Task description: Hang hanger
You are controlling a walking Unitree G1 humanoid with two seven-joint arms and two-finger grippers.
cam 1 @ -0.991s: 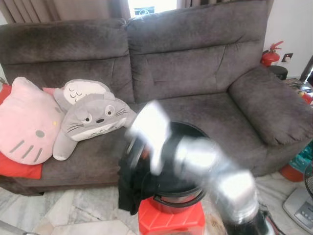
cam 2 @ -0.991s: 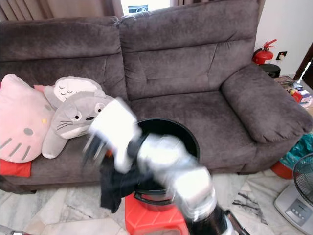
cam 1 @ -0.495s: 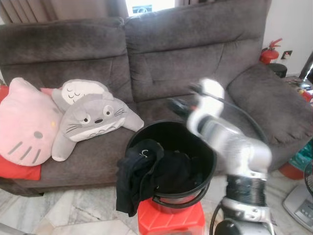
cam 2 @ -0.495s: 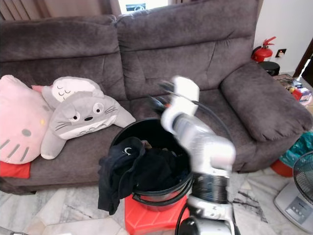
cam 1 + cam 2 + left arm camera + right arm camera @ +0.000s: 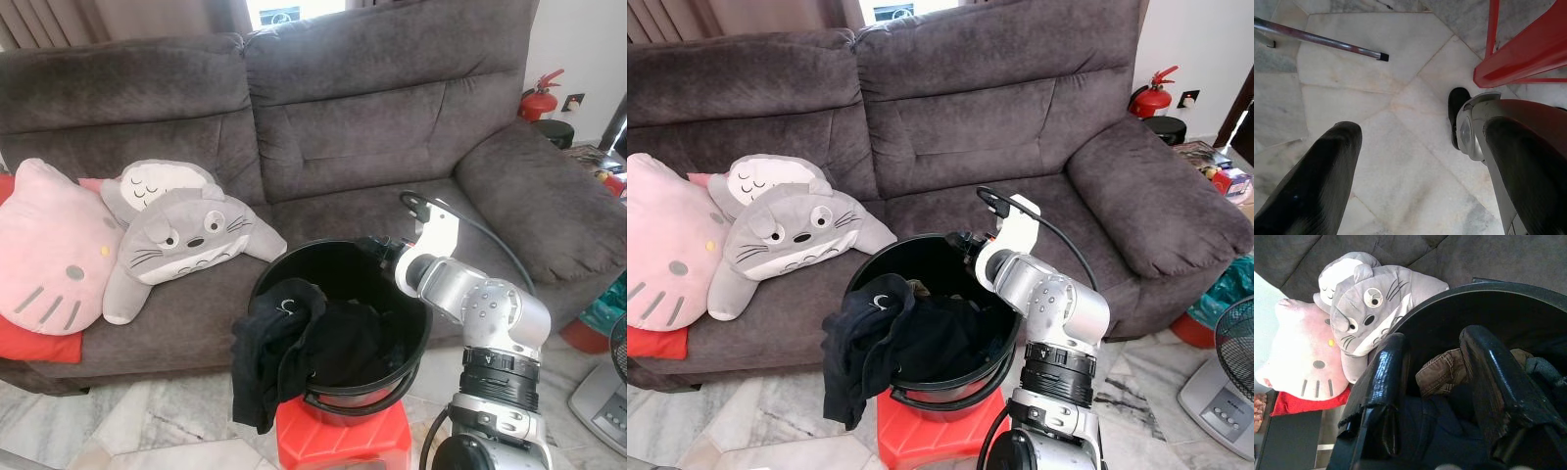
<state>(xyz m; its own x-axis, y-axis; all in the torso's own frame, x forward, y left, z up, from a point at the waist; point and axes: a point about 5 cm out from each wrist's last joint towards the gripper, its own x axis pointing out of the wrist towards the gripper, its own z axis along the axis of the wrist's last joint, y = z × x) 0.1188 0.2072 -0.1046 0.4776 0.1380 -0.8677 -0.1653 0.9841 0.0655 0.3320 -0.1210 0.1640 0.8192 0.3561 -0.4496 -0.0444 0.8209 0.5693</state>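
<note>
The right gripper [image 5: 1432,382], fingers apart, hovers over a round black bucket [image 5: 407,357] of crumpled, possibly dark, clothes [image 5: 284,343].

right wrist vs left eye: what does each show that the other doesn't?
Right wrist alone: a brown ribbed garment inside the black round bucket, seen between the right gripper's open fingers.

Left eye alone: the red plastic stool under the bucket, red fire extinguisher, and a black garment with a white mark draped over the bucket rim.

Both: the dark grey fabric sofa, bucket, grey Totoro plush, pink Hello Kitty cushion, red cushion.
</note>
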